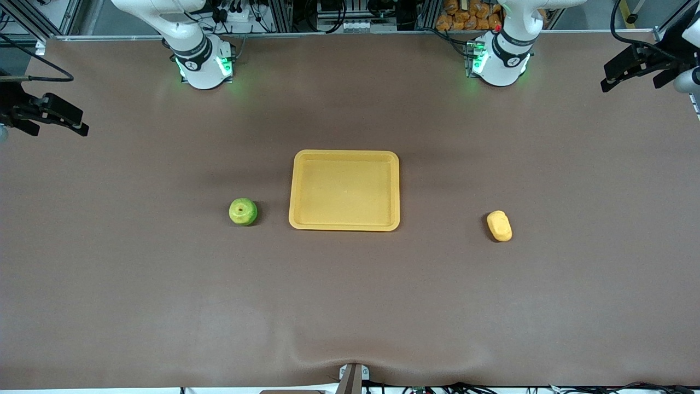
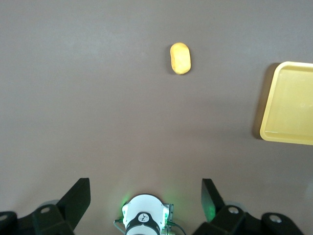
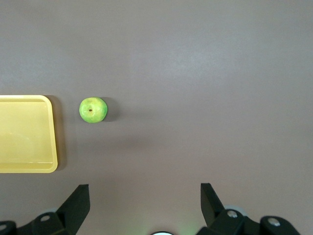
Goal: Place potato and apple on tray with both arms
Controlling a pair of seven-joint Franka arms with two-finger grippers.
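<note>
- Tray (image 1: 344, 155) lies empty mid-table, well clear of every table edge; a central drop point serves both arms
- Apple (image 1: 243, 212) rests stem dimple up on the table, just beside the tray's short rim, toward the right arm's end
- Potato (image 1: 499, 225) lies apart from the tray toward the left arm's end (each item on its own arm's side, so no crossing should be needed)
- Left gripper (image 2: 145, 196) hangs high over the table with jaws wide apart, holding nothing; potato well below it
- Right gripper (image 3: 145, 198) likewise spread and empty, apple well below
</note>
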